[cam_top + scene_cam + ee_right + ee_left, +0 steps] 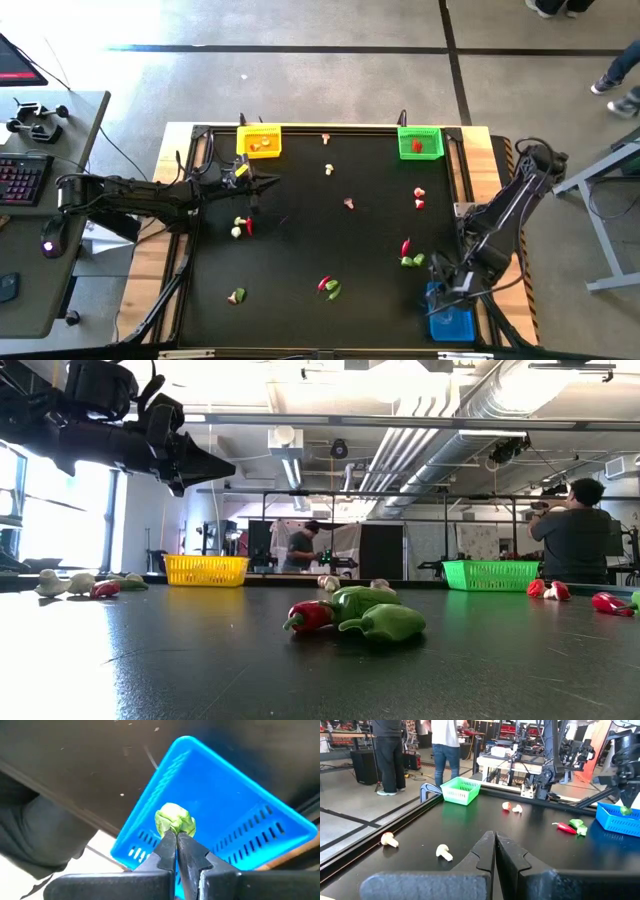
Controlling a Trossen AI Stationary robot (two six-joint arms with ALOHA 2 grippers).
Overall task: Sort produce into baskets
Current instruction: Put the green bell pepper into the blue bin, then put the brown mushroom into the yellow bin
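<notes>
My right gripper (pixel 176 836) is shut on a small green piece (pixel 175 820) over the blue basket (pixel 225 795), which stands at the table's near right corner (pixel 452 322). My left gripper (pixel 495 840) is shut and empty, held above the table just near of the yellow basket (pixel 258 140); it also shows in the high view (pixel 270 182). The green basket (pixel 420 142) stands at the far right. Loose produce lies on the black table: white bulbs (pixel 329 169), red pieces (pixel 419 197), and a red chilli with green chunks (pixel 409 254). My right gripper pinches the green piece between its two fingertips, on the piece's near side (pixel 173 831). The fingers come from above, pointing down. The piece is lifted clear above the inside of the blue basket (pixel 626 810).
More produce lies near the left (pixel 241 226), at the near left (pixel 237 295) and at the near middle (pixel 328 287). The yellow and green baskets each hold pieces. A black frame rims the table (pixel 190 250). People stand in the room beyond the table (pixel 575 530).
</notes>
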